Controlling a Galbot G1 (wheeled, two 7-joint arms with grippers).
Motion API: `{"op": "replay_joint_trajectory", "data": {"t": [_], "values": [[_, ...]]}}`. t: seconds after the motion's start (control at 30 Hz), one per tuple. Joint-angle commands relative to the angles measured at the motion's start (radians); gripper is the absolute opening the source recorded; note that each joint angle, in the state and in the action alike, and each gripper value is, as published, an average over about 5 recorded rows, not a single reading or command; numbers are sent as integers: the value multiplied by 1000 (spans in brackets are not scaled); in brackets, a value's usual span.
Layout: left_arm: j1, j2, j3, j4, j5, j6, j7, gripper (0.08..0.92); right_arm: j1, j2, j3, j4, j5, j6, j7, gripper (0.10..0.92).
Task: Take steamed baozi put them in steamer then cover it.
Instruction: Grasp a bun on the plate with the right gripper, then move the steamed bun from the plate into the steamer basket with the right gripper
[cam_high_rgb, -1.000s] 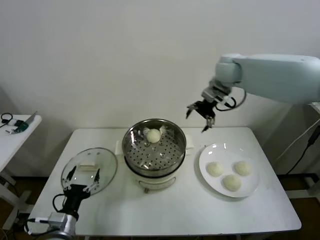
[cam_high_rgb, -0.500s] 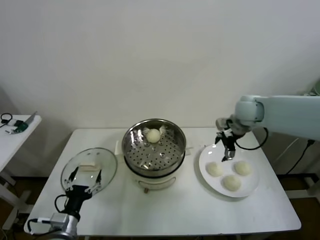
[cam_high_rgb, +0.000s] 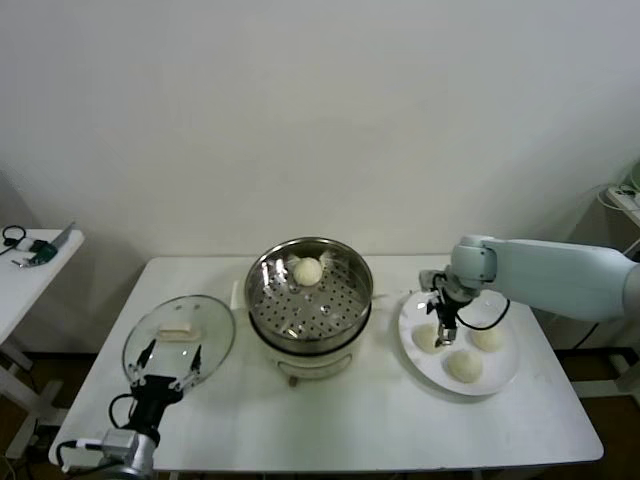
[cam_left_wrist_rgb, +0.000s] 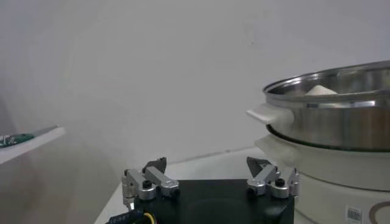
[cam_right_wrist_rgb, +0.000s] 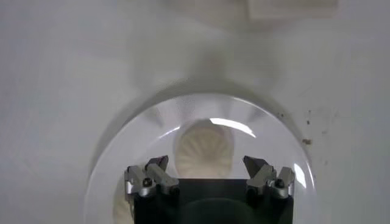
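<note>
Right gripper (cam_high_rgb: 441, 322), jaws spread, hangs over a baozi (cam_high_rgb: 428, 338) on the plate (cam_high_rgb: 505, 375), right of centre; left gripper (cam_high_rgb: 165, 364) released, lower left.

A white counter (cam_high_rgb: 330, 410) stands against a plain white wall (cam_high_rgb: 300, 110). On its right half lies a flat white plate (cam_high_rgb: 505, 378). Off to the left, a second small white table (cam_high_rgb: 30, 275) carries a green-handled tool (cam_high_rgb: 40, 247) near its edge.

I see steamer (cam_high_rgb: 309, 294) uncovered — open access from above; cover (cam_high_rgb: 179, 338) left of steamer, plate (cam_high_rgb: 458, 341) right, bare table (cam_high_rgb: 340, 415) in front.
</note>
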Motion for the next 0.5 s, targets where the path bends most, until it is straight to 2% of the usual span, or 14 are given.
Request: {"op": "replay_joint_trajectory", "data": {"t": [0.03,0.13,0.33,0.5], "values": [[-2,-1,2,7,2,0,0,823,-123,12,83,-85,-46,-12,-3,814],[-3,0,2,8,3,1,0,823,-134,15,100,-97,-47,-10,-1,777],[-2,0,1,5,4,1,-1,823,-139,8,125,-98,-75,-6,-4,651],[0,-2,1,-9,5,4,0,823,-69,-28,142,-38,-57,-2,-29,557]]}}
